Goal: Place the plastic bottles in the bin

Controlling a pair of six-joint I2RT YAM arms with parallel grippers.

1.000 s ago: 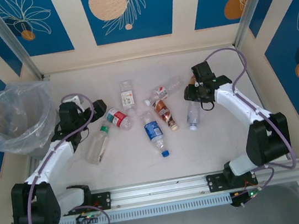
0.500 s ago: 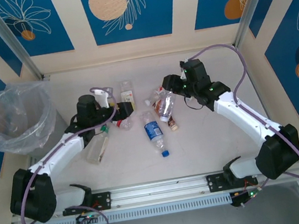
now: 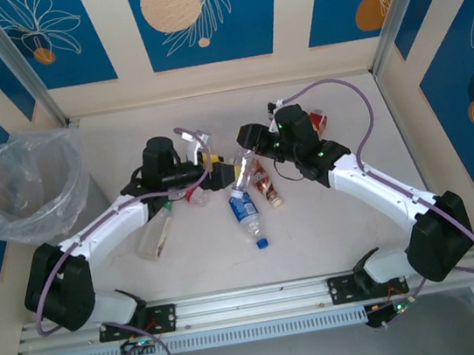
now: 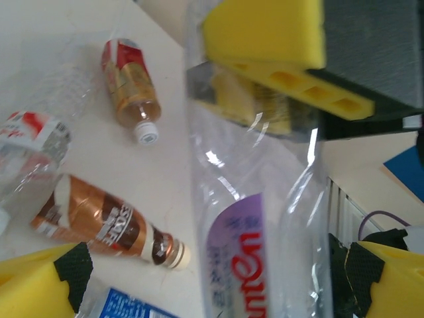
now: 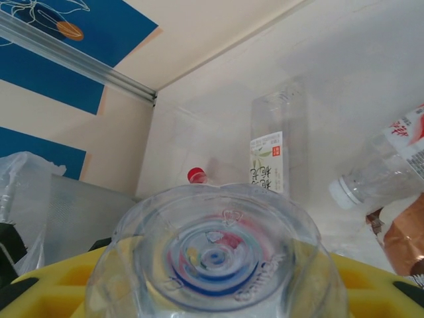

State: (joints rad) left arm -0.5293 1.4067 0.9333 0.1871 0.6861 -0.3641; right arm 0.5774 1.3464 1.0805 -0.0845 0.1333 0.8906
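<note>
Top view: bin (image 3: 27, 226), bag-lined, at the left edge of the surface (image 3: 331, 217) toward its far corner, well apart from every bottle. Left end effector (image 3: 217, 176) and right end effector (image 3: 244, 148) meet at mid-surface around one clear bottle (image 3: 243, 170). Lying loose near them are a green-cap bottle (image 3: 156, 231), a blue-label bottle (image 3: 244, 212) and a brown-label bottle (image 3: 264, 184). Left wrist view: clear bottle (image 4: 258, 232), purple print on its label, stands between the left end effector's yellow pads (image 4: 33, 281); jaws spread wide, gripping nothing. A yellow pad (image 4: 265, 30) of the right end effector presses the bottle's far part. On the surface beyond are the brown-label bottle (image 4: 99, 222) and a red-label bottle (image 4: 129, 89) with a white cap. Right wrist view: clear bottle's base (image 5: 215, 255) clamped between the right end effector's yellow pads (image 5: 377, 285). Beyond it a square-sided bottle (image 5: 275, 152) lies toward the far edge, with the bin's bag (image 5: 40, 199) at left.
</note>
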